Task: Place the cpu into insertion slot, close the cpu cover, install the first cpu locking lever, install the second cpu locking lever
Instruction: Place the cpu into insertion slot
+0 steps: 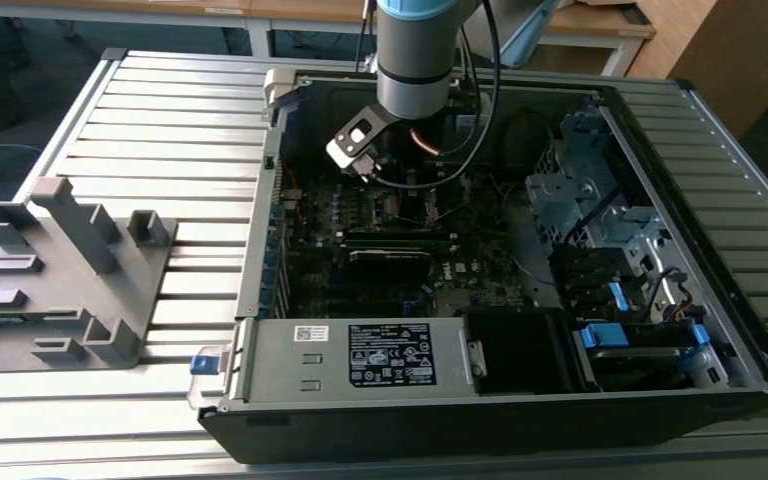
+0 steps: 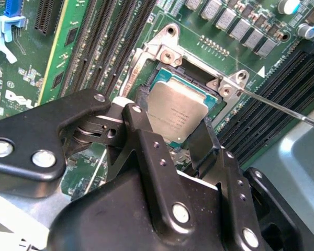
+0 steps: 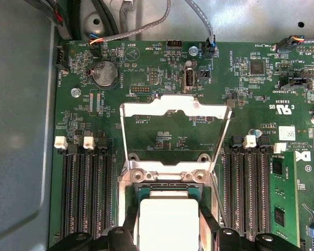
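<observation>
Over the green motherboard (image 3: 146,68), our black gripper (image 2: 172,115) clasps the pale square cpu (image 3: 168,217) at its silver-rimmed insertion slot (image 3: 167,176), placement likely needing level alignment.

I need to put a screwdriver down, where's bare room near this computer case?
Bare slatted table between the grey fixture and the case, on the exterior view's left. Crowded inside the case: the end effector at the cpu, cables, drive bays.
</observation>
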`<action>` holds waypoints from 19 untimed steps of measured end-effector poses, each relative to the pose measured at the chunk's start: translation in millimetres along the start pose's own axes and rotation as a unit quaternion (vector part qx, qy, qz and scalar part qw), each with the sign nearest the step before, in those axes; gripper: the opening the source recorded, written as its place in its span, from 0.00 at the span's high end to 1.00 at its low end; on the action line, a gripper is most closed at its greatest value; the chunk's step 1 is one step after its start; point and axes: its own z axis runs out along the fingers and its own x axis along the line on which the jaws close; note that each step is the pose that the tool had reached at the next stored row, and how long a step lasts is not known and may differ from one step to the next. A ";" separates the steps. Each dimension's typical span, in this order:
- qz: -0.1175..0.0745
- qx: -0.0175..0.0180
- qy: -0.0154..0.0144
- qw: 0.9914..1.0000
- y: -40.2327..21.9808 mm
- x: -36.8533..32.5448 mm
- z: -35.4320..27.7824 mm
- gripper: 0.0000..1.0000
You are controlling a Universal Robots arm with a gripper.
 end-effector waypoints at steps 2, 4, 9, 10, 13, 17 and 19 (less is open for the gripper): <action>0.000 0.000 0.000 1.000 0.1 0.1 0.3 0.46; 0.000 0.000 0.000 1.000 0.1 0.1 0.3 0.46; 0.000 0.000 0.000 1.000 0.3 0.1 0.2 0.46; 0.000 0.000 0.000 1.000 0.3 0.1 0.2 0.46; 0.000 0.000 0.000 1.000 0.4 0.1 0.2 0.46; 0.000 0.000 0.000 1.000 0.4 0.1 0.2 0.46; 0.000 0.000 0.000 1.000 0.4 0.1 0.3 0.45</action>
